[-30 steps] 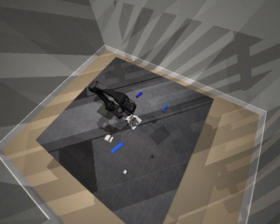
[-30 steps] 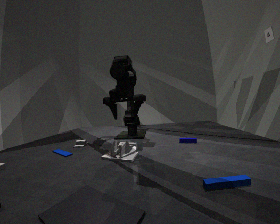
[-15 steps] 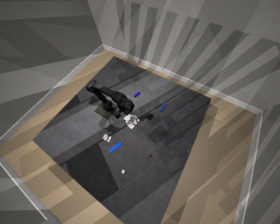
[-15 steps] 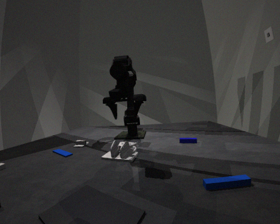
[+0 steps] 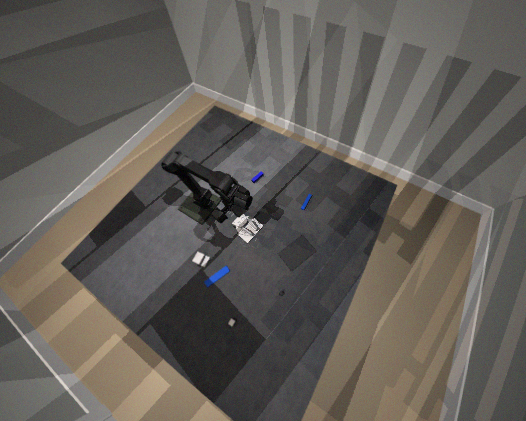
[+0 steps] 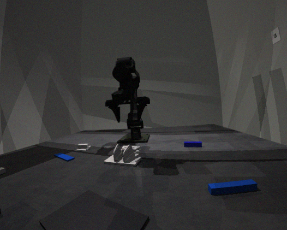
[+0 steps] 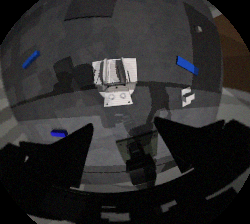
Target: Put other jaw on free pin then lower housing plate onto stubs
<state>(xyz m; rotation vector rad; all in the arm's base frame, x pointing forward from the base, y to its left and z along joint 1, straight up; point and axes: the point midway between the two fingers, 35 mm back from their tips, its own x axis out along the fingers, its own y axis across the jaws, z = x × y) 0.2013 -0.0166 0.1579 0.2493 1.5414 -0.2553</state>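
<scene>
Both curved jaws of the white gear-jaw assembly stand upright side by side on its base, and the housing plate seems seated over the stubs, though tooth mesh and levelness are too small to confirm. Likely only the withdrawal remains, perhaps already achieved. The assembly sits on the tabletop, in front of the arm's base plate, its jaws pointing away from that base, its long axis along the same line. Above it hangs the claw, wide open and empty.
</scene>
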